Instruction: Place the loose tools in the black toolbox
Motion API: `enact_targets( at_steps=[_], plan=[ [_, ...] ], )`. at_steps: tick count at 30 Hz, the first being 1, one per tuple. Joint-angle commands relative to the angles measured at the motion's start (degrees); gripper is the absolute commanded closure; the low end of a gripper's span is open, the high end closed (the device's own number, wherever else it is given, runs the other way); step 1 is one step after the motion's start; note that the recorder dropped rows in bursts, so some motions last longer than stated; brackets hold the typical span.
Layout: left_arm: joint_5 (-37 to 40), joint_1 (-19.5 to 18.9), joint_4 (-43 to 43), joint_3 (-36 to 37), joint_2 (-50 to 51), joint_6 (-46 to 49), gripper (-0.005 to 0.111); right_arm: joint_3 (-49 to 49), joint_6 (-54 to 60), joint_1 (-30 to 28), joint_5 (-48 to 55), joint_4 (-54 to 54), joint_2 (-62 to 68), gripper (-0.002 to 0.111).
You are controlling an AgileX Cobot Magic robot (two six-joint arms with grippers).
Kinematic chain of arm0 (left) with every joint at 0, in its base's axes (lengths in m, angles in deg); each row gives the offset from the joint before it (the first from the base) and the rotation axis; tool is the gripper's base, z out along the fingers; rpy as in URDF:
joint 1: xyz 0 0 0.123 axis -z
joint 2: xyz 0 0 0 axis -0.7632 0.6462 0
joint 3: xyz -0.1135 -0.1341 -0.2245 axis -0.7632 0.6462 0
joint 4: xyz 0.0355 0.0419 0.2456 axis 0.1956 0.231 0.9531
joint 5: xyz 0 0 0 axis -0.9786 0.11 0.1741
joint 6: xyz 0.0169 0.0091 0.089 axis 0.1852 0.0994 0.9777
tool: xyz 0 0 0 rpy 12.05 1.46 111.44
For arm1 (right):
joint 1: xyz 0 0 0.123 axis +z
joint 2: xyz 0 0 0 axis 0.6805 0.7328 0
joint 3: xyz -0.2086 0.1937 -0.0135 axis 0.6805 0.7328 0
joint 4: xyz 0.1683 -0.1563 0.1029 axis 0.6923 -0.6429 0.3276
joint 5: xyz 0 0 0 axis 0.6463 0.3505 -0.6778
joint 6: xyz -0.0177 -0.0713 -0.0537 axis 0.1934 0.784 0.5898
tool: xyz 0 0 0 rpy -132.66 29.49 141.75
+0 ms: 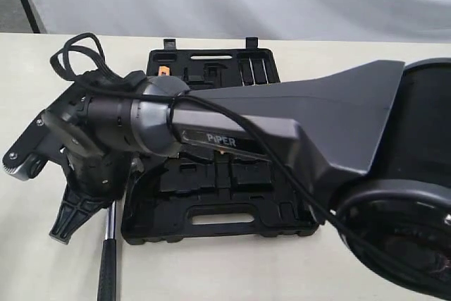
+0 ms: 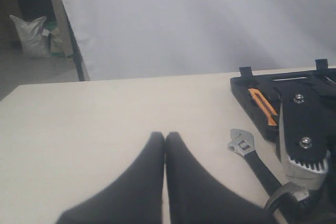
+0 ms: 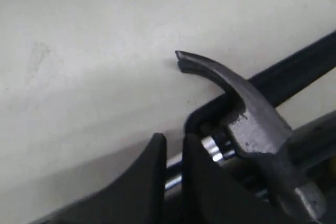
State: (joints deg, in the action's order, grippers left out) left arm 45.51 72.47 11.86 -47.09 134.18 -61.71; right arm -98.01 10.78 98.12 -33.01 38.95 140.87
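Note:
The claw hammer [image 3: 247, 114] lies with its head against a corner of the black toolbox [image 1: 211, 234]. Its chrome shaft and black handle [image 1: 108, 252] stick out toward the table's near edge. My right gripper [image 3: 175, 153] reaches across to the toolbox's left side [image 1: 77, 213], and its fingers [image 3: 152, 171] are closing on the shaft just below the head. The adjustable wrench [image 2: 242, 144] lies on the table beside the toolbox [image 2: 247, 85], its handle running under the right gripper's body. My left gripper [image 2: 165, 136] is shut on nothing above bare table.
The toolbox lies open with moulded recesses, and an orange-handled tool [image 2: 262, 106] sits in its far half [image 1: 163, 70]. My right arm [image 1: 282, 125] and its cable cover much of the box. A white curtain stands behind the table's far edge.

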Motion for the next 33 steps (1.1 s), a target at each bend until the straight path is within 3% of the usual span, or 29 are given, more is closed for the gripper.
enact_targets(
  at_steps=[1,8,12,15,17,21,33],
  plan=[
    [-0.97,-0.19,-0.78,0.53,-0.46,-0.59,0.105,0.76,-0.32,0.88,0.21,2.77,3.30,0.109],
    [-0.97,-0.19,-0.78,0.53,-0.46,-0.59,0.105,-1.06,1.19,3.68,1.60,2.87,3.07,0.109],
    [-0.97,-0.19,-0.78,0.53,-0.46,-0.59,0.105,-3.15,-6.85,3.68,2.25,-0.44,1.04,0.107],
    [-0.97,-0.19,-0.78,0.53,-0.46,-0.59,0.105,-3.96,-17.56,3.68,4.71,-9.85,-0.05,0.093],
    [-0.97,-0.19,-0.78,0.53,-0.46,-0.59,0.105,-4.23,-24.01,3.68,7.41,-14.50,-0.08,0.077],
    [-0.97,-0.19,-0.78,0.53,-0.46,-0.59,0.105,-4.23,-25.86,3.45,10.15,-15.74,0.32,0.055],
    [-0.97,-0.19,-0.78,0.53,-0.46,-0.59,0.105,-4.23,-25.86,2.86,8.10,-13.49,3.93,0.054]
  ],
)
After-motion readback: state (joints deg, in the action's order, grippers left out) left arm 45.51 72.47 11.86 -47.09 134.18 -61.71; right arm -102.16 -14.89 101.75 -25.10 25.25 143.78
